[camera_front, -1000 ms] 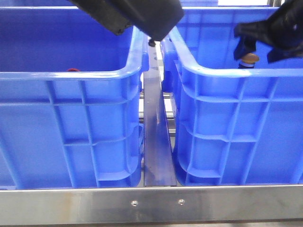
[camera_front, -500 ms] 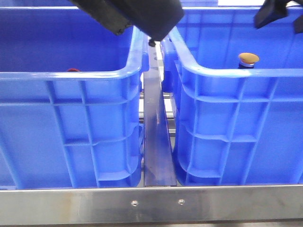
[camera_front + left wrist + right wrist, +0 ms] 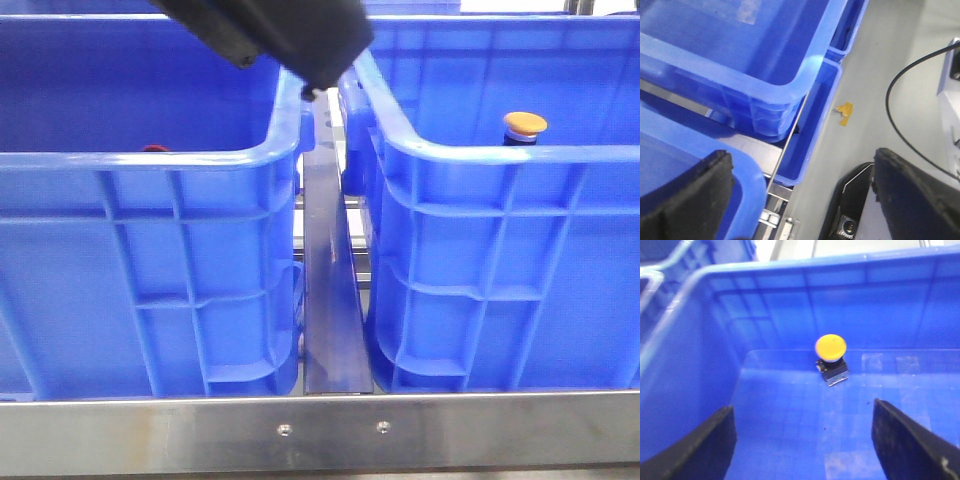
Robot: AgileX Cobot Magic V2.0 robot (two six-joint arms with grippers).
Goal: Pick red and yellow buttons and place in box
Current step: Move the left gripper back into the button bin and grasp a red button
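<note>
The yellow button (image 3: 830, 347) stands in the right box (image 3: 500, 150); a red sliver (image 3: 153, 149) shows in the left crate (image 3: 140, 160), probably still to move. Both arms' fingers (image 3: 910, 440) are spread, empty.

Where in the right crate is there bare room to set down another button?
Most of the right crate floor is bare: between the yellow button and the near wall. Only the back, beside that button, is taken.
</note>
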